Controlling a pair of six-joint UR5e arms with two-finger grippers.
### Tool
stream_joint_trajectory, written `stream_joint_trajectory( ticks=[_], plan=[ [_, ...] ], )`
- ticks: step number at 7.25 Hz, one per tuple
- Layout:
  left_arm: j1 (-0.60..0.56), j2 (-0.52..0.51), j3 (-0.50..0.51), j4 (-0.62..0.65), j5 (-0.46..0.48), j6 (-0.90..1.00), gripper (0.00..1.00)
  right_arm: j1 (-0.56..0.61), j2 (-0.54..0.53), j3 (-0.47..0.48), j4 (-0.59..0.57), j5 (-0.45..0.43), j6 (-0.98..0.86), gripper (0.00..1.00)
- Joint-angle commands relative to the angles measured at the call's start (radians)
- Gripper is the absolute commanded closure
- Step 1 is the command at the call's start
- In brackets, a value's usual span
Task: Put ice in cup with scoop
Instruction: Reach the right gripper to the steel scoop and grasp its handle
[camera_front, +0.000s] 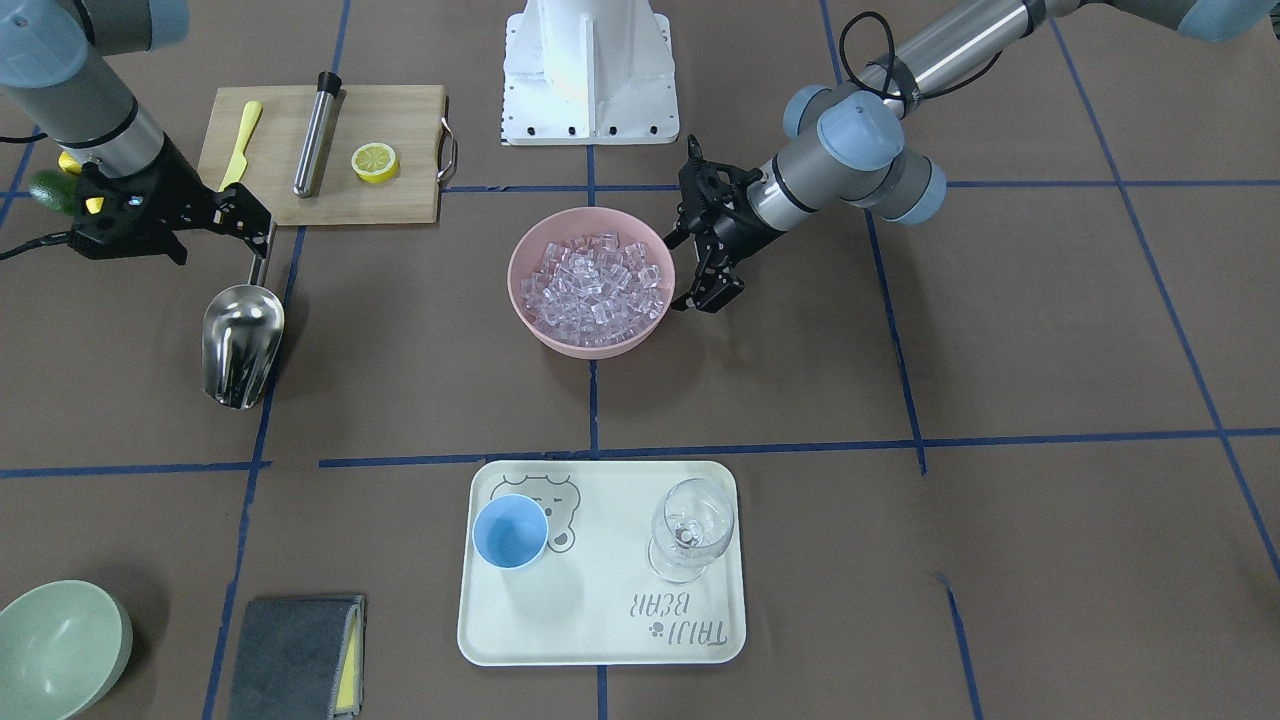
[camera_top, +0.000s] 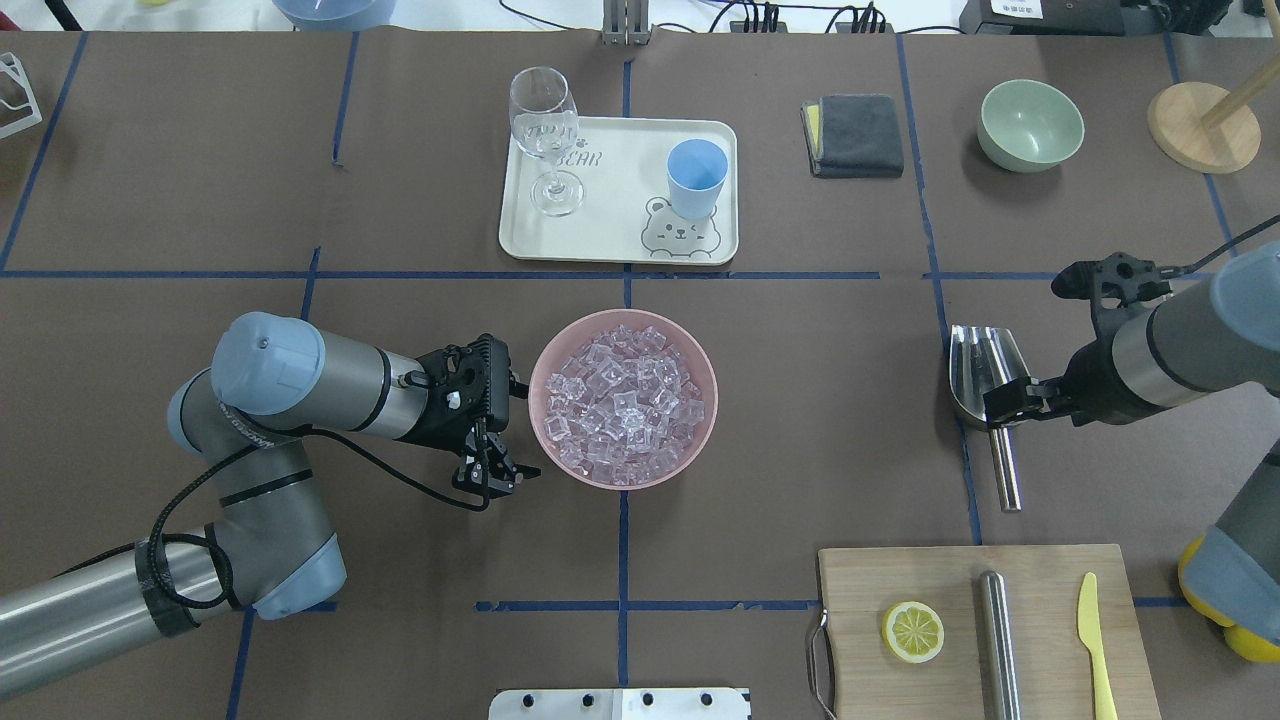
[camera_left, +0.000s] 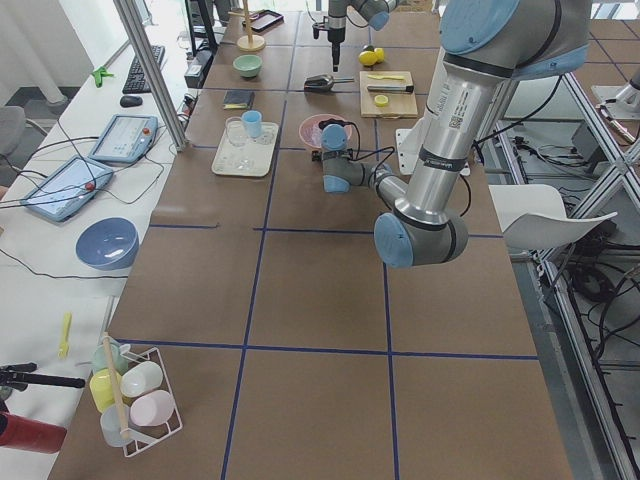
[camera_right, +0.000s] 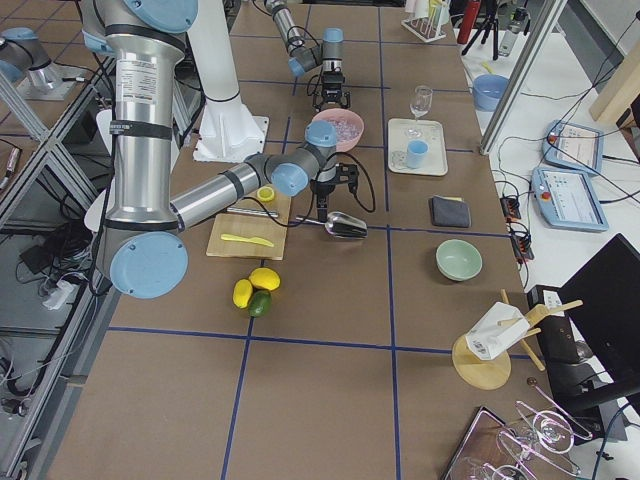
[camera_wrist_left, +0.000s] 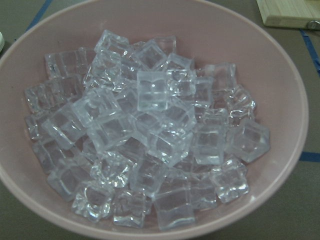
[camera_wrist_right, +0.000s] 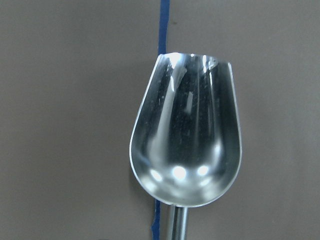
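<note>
While the scoop (camera_front: 240, 345) lies empty on the surface at the left of the front-facing view, its thin handle runs up under the right fingers (camera_top: 1008, 398), which hover open above it. They are not clenched on it. A grip close to the trough on a smooth round rod could let the scoop roll in the hand, and a loaded trough would then tip.

The ice (camera_front: 598, 285) lies below the rim of the bowl (camera_front: 590, 347) at centre frame, but a steep or fast dig could still push cubes over the rim, or shove the whole bowl. The left fingers (camera_front: 715, 287) stand parted and empty just beside the bowl's right rim (not visibly holding it), so they may not steady it.

The cup (camera_front: 510, 532) stands on the tray (camera_front: 600, 630) at lower centre, well apart from the scoop. Its mouth looks narrower than the trough, so a quick pour would probably scatter cubes onto the tray. A glass (camera_front: 690, 530) shares the tray and could be knocked by a wide swing.
</note>
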Motion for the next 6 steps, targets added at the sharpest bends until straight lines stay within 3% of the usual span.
stream_joint_trajectory(
  ticks=[1, 3, 5, 6],
  plan=[
    [0.0, 0.0, 0.0, 0.001, 0.001, 0.0, 0.0, -0.092, -0.005, -0.001, 0.004, -0.042, 0.118, 0.03],
    [0.0, 0.0, -0.002, 0.001, 0.001, 0.0, 0.0, -0.131, -0.039, -0.03, 0.101, -0.066, 0.175, 0.12],
    [0.0, 0.0, -0.003, 0.001, -0.001, -0.001, 0.0, -0.157, -0.039, -0.061, 0.105, -0.102, 0.183, 0.31],
    [0.0, 0.0, -0.003, 0.001, 0.001, -0.002, 0.0, -0.157, -0.038, -0.061, 0.105, -0.102, 0.181, 0.5]
  ],
)
